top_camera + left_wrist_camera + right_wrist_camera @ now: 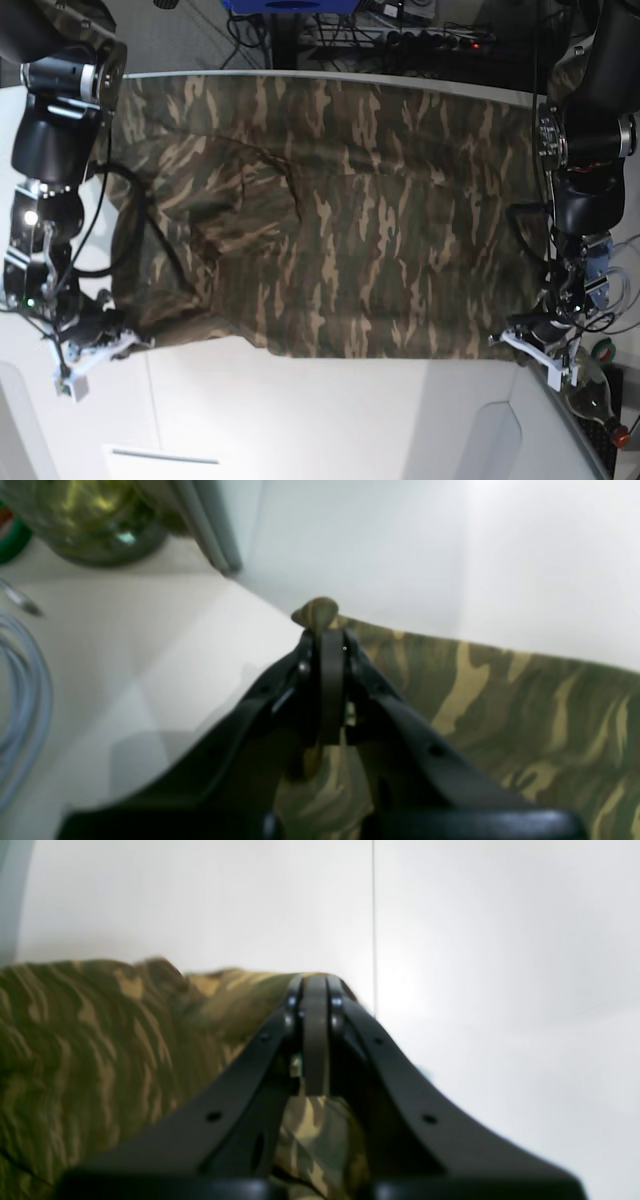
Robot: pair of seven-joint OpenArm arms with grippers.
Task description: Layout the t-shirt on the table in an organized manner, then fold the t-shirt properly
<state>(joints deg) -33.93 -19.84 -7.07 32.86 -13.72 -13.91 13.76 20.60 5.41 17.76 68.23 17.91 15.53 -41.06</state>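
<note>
A large soft t-shirt (330, 210) in green, brown and tan camouflage cloth lies spread across the wide, smooth white table (330, 420), covering most of the top half of the base view from nine o'clock to three o'clock. Its near hem runs roughly straight between the two arms, with a dark crease and some puckering at about ten o'clock from the centre.

The left gripper (325, 630), black with dark pads, sits at the four o'clock corner of the shirt in the base view (530, 345). Its fingers are pressed together on a small peak of camouflage fabric, which pokes out just past the tips at twelve o'clock in the left wrist view; more cloth bunches below the fingers at six o'clock.

The right gripper (316, 985) sits at the eight o'clock corner in the base view (100, 340). Its fingers are likewise closed tight, with the shirt's edge pinched between them and fabric trailing away to nine o'clock in the right wrist view. A thin dark seam line (373, 925) in the tabletop runs up towards twelve o'clock just beside the fingertips.

Around the left arm there is clutter: a blurred greenish glass bottle (95, 520) at ten o'clock in the left wrist view, coiled pale cables (25, 700) at nine o'clock, and a grey upright edge (210, 530) near eleven o'clock. Black cables hang off the right arm over the shirt's left part.
</note>
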